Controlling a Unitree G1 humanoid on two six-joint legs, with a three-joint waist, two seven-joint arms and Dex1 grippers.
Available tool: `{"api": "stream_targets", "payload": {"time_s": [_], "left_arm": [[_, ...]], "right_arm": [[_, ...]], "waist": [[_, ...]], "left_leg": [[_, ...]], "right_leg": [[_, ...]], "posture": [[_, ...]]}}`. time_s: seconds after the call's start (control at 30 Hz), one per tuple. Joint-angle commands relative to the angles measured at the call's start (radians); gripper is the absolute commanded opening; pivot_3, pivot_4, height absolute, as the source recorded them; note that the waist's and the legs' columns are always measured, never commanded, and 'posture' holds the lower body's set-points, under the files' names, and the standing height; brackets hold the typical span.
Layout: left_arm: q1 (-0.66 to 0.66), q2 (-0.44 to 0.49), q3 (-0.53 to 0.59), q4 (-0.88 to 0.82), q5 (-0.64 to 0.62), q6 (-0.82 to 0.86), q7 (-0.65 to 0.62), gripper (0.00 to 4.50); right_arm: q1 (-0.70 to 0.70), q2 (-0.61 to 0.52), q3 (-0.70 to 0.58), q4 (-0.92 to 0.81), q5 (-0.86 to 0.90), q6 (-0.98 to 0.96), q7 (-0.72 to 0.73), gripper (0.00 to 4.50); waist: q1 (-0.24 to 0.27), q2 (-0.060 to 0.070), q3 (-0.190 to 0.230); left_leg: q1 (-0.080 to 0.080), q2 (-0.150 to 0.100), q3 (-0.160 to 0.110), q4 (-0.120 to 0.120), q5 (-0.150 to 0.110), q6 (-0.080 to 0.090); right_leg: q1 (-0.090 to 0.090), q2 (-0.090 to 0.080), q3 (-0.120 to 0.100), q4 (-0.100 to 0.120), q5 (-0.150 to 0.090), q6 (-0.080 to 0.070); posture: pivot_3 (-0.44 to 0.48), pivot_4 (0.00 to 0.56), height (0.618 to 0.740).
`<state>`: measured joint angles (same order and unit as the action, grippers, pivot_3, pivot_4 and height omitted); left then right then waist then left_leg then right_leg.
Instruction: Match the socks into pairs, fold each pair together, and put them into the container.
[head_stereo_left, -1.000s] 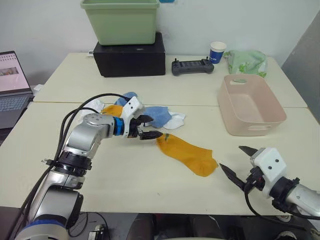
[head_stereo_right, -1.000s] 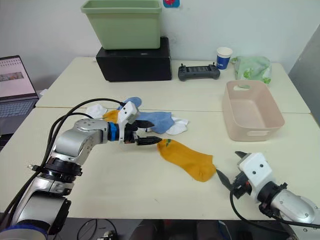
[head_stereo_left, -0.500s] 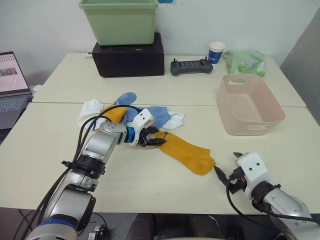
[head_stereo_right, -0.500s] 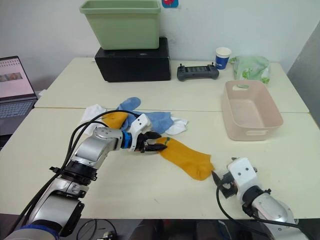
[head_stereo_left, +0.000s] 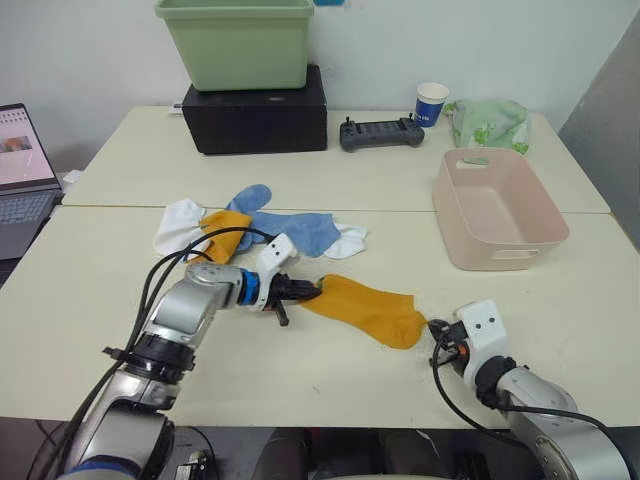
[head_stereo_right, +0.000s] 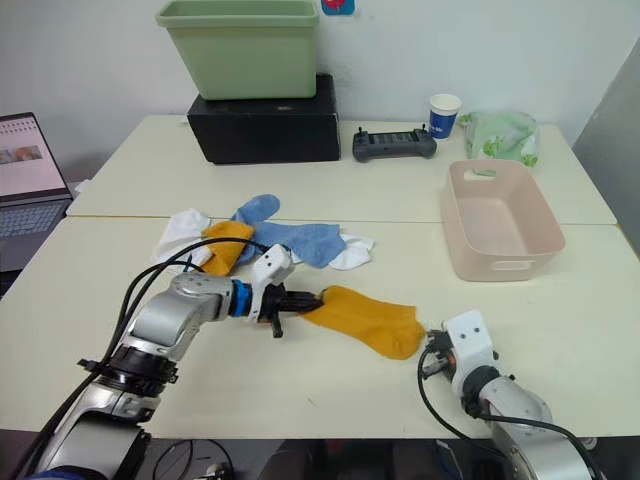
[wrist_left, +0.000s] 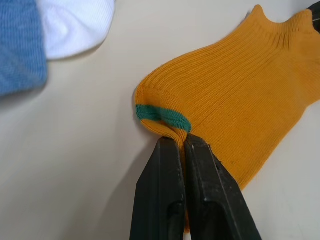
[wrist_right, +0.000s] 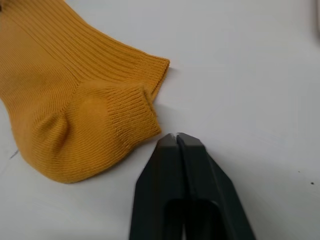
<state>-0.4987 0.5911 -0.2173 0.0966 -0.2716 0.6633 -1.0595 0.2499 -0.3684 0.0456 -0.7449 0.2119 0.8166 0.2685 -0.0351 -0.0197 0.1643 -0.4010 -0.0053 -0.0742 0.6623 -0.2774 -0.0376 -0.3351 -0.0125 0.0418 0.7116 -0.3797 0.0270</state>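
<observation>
A mustard-orange sock (head_stereo_left: 365, 310) lies flat at the table's front middle. My left gripper (head_stereo_left: 305, 290) is shut on its green-trimmed end (wrist_left: 165, 116), and the fabric bunches between the fingertips. My right gripper (head_stereo_left: 435, 328) is shut with its tips on the bare table just beside the sock's ribbed cuff (wrist_right: 135, 107), holding nothing. Behind lies a pile with the other mustard sock (head_stereo_left: 222, 228), light blue socks (head_stereo_left: 300, 230) and white socks (head_stereo_left: 178, 215). The pink container (head_stereo_left: 500, 255) stands empty at the right.
At the back, a green bin (head_stereo_left: 235, 40) sits on a black box (head_stereo_left: 255, 110). Near them are a controller (head_stereo_left: 378, 132), a paper cup (head_stereo_left: 431, 103) and a green patterned bag (head_stereo_left: 490, 120). A laptop (head_stereo_left: 20, 170) sits at the far left.
My left gripper has reached the sock's green-trimmed end and shut on it. My right gripper has moved in to the sock's cuff end and shut beside it.
</observation>
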Motion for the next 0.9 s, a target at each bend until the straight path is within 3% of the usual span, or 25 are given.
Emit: {"api": "stream_targets", "payload": {"time_s": [0.03, 0.1, 0.2, 0.33, 0.5, 0.7, 0.83, 0.9], "left_arm": [[0.060, 0.037, 0.076, -0.087, -0.041, 0.049, 0.023, 0.00], [0.107, 0.048, 0.106, -0.141, -0.061, 0.069, 0.043, 0.00], [0.182, 0.056, 0.134, -0.215, -0.069, 0.093, 0.086, 0.00], [0.252, 0.033, 0.164, -0.288, -0.086, 0.115, 0.155, 0.00], [0.294, 0.024, 0.172, -0.327, -0.099, 0.115, 0.200, 0.00], [0.311, 0.027, 0.168, -0.309, -0.079, 0.064, 0.233, 0.00], [0.316, 0.035, 0.156, -0.305, -0.072, 0.042, 0.225, 0.00], [0.319, 0.042, 0.152, -0.306, -0.075, 0.043, 0.216, 0.00]], "right_arm": [[0.019, -0.038, -0.024, -0.075, 0.010, -0.032, 0.033, 0.03], [0.046, -0.062, -0.065, -0.094, 0.019, -0.037, 0.048, 0.03], [0.056, -0.074, -0.138, -0.105, 0.074, -0.050, 0.094, 0.61], [-0.008, -0.062, -0.142, -0.080, 0.137, -0.029, 0.126, 2.02], [-0.099, -0.031, -0.037, -0.003, 0.120, -0.013, 0.099, 3.78], [-0.155, -0.015, 0.039, 0.114, 0.080, -0.017, 0.072, 3.78], [-0.163, -0.022, 0.064, 0.128, 0.074, -0.022, 0.083, 2.92], [-0.165, -0.034, 0.086, 0.127, 0.059, -0.029, 0.087, 2.16]], "waist": [[0.000, 0.000, 0.000], [0.001, 0.000, 0.000], [0.002, 0.000, 0.000], [0.000, 0.000, 0.000], [0.002, 0.000, 0.000], [0.002, 0.000, 0.000], [0.002, 0.001, 0.000], [0.002, 0.001, 0.000]], "left_leg": [[0.000, 0.000, 0.000, 0.000, 0.000, 0.000], [0.000, 0.000, 0.000, 0.000, 0.000, 0.000], [0.000, 0.000, 0.000, 0.000, 0.000, 0.000], [0.001, 0.000, 0.000, 0.000, 0.000, 0.000], [0.001, 0.000, 0.000, 0.000, 0.000, 0.000], [0.001, 0.000, 0.000, 0.000, 0.000, 0.000], [0.001, 0.000, 0.000, 0.000, 0.000, 0.000], [0.001, 0.000, 0.000, 0.000, 0.000, 0.000]], "right_leg": [[0.000, 0.000, 0.000, 0.000, 0.000, 0.000], [0.000, 0.000, 0.000, 0.000, 0.000, 0.000], [0.000, 0.000, 0.000, 0.000, 0.000, 0.000], [0.001, 0.000, 0.001, 0.000, 0.000, 0.000], [0.001, 0.000, 0.000, 0.000, 0.000, 0.000], [0.001, 0.000, 0.000, 0.000, 0.000, 0.000], [0.001, 0.000, 0.000, 0.000, 0.000, 0.000], [0.001, 0.000, 0.000, 0.000, 0.000, 0.000]], "posture": [[0.000, 0.150, 0.725], [0.000, 0.150, 0.725], [0.000, 0.150, 0.725], [0.000, 0.150, 0.725], [0.000, 0.150, 0.725], [0.000, 0.150, 0.725], [0.000, 0.150, 0.725], [0.000, 0.150, 0.725]]}}
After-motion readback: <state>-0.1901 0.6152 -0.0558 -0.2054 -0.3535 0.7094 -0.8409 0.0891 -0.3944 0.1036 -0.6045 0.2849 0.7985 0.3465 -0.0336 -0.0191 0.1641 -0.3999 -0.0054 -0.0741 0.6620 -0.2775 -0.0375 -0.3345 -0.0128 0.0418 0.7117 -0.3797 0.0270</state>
